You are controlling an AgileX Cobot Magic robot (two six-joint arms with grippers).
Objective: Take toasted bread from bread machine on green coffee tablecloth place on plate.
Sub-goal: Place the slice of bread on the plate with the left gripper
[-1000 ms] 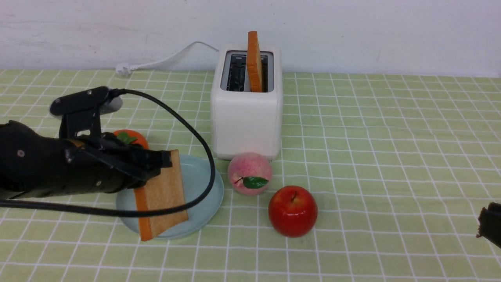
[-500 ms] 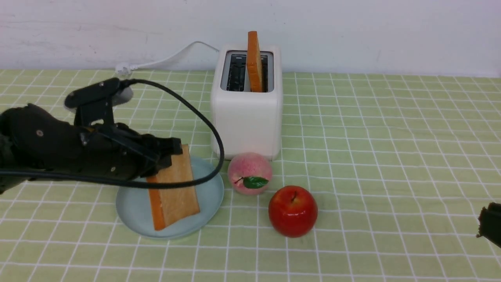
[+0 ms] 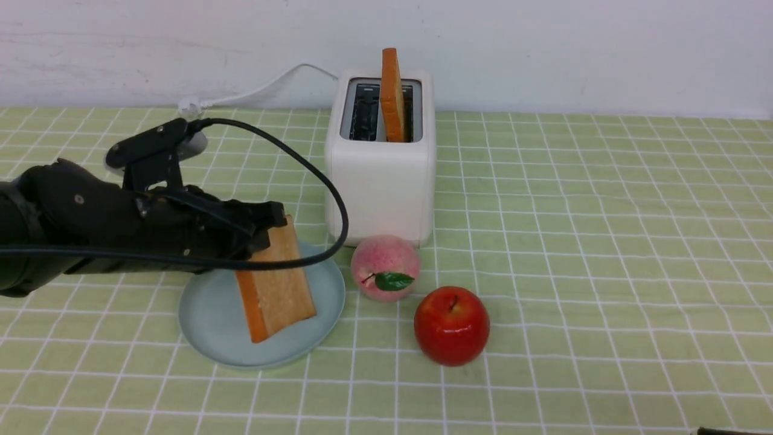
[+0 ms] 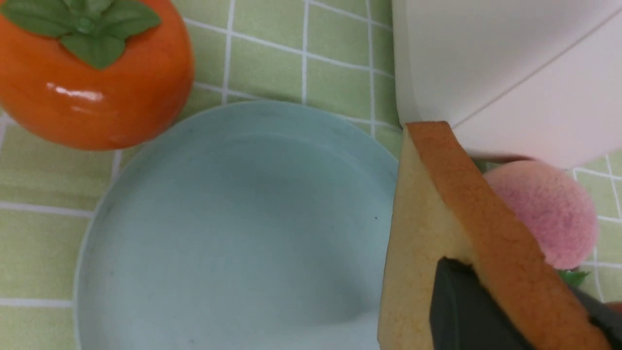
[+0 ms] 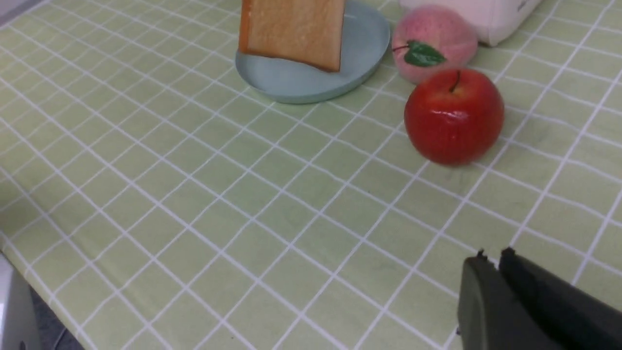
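Observation:
My left gripper is shut on one slice of toasted bread and holds it tilted on edge over the right half of the pale blue plate. I cannot tell whether its lower edge touches the plate. In the left wrist view the black fingers clamp the toast beside the plate. The second slice stands in the right slot of the white bread machine on the green tablecloth. My right gripper is shut and empty, well above the cloth.
A pink peach sits right of the plate, in front of the toaster. A red apple lies to its front right. An orange persimmon sits behind the plate's left side. The toaster's white cord runs along the back.
My left gripper has carried the toast to the right and a little farther back over the plate. My right gripper has dropped almost out of the front view.

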